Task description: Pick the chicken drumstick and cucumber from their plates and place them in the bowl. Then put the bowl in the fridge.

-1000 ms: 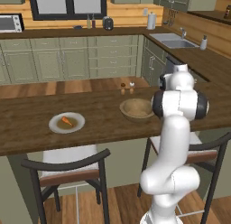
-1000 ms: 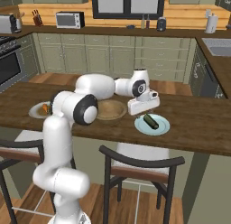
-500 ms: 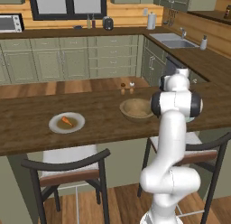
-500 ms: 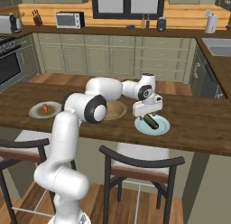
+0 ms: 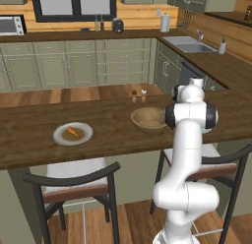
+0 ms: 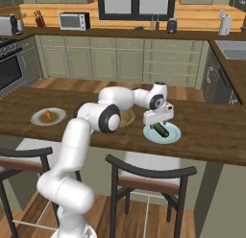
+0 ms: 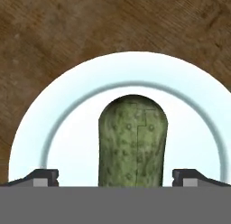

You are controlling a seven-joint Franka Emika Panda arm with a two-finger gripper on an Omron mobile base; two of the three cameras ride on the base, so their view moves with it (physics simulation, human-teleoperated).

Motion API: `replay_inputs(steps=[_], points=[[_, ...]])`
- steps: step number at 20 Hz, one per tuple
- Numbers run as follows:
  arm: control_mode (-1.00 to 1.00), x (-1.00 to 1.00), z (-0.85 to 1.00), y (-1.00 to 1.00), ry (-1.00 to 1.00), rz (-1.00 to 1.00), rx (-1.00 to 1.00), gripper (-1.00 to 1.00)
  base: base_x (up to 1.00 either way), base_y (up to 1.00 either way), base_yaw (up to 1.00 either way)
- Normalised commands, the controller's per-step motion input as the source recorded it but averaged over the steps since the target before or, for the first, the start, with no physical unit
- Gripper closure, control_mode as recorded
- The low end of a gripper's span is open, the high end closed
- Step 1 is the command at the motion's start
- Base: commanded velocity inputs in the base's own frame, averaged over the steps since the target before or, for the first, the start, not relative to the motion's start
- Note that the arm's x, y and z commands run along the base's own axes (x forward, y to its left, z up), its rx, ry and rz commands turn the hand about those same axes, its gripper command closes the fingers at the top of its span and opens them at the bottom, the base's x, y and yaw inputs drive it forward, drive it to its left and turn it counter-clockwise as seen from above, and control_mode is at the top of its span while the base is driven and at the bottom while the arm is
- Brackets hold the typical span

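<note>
A dark green cucumber [image 7: 133,142] lies on a pale round plate [image 7: 76,151] on the wooden counter. My gripper [image 6: 158,124] hangs just above it, open, with one fingertip [image 7: 43,177] on each side of the cucumber [image 6: 162,130] and not touching it. The orange chicken drumstick [image 5: 72,132] rests on a second plate [image 5: 59,137] far to the left, also seen as the drumstick [image 6: 47,114] in the right base view. The wooden bowl [image 5: 149,118] stands between the two plates, partly behind my arm. The fridge is out of view.
Two small shakers [image 5: 138,95] stand on the counter behind the bowl. Two dark-framed stools [image 6: 144,171] sit under the counter's near edge. Green cabinets, a sink [image 5: 192,47] and a microwave [image 6: 74,21] line the far walls.
My gripper has shifted slightly right and come down over the cucumber's plate, still open. The cucumber, drumstick and bowl have not moved.
</note>
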Motion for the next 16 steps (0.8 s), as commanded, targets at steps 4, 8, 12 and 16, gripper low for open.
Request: replay_inputs(steps=[4, 8, 12, 16], points=[[-1.0, 0.09, -0.35, -0.06, -0.03, 0.0, 0.0, -1.0, 0.0, 0.0, 0.0], [-1.0, 0.0, -0.39, 0.0, 0.0, 0.0, 0.0, -1.0, 0.0, 0.0, 0.0], [-1.0, 0.0, -0.36, 0.0, 0.0, 0.0, 0.0, 1.0, 0.0, 0.0, 0.0], [-1.0, -0.07, -0.01, 0.0, -0.02, 0.0, 0.0, 1.0, 0.0, 0.0, 0.0]])
